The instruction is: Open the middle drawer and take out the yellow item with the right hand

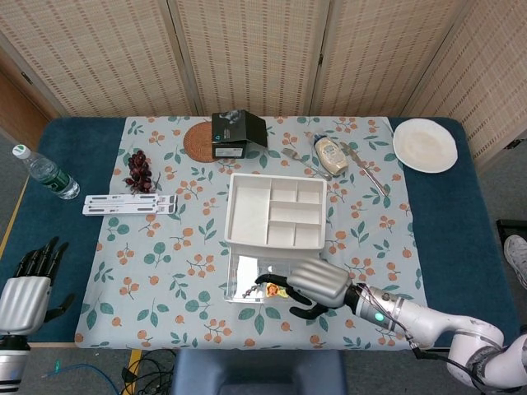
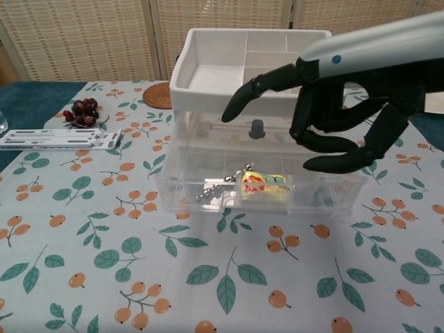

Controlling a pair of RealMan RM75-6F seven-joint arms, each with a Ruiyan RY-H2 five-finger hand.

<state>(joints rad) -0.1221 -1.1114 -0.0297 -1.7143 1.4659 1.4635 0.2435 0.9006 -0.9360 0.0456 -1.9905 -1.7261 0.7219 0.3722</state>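
A white organiser (image 1: 277,211) (image 2: 258,64) with clear drawers stands mid-table. Its middle drawer (image 2: 180,194) (image 1: 240,270) is pulled out toward me. Inside lies the yellow item (image 2: 263,185) (image 1: 272,290) on a small chain (image 2: 214,191). My right hand (image 1: 313,285) (image 2: 333,111) hovers over the right half of the pulled-out drawer, fingers spread and curved downward, holding nothing; its fingertips are just above and right of the yellow item. My left hand (image 1: 27,288) hovers off the table's near-left corner, fingers apart, empty; the chest view does not show it.
At the back stand a black box (image 1: 238,134), a cork coaster (image 1: 198,141), a sauce bottle (image 1: 330,154), cutlery (image 1: 362,169) and a white plate (image 1: 424,145). Grapes (image 1: 138,169) (image 2: 82,111), a white strip (image 1: 129,204) (image 2: 59,139) and a water bottle (image 1: 45,174) lie left.
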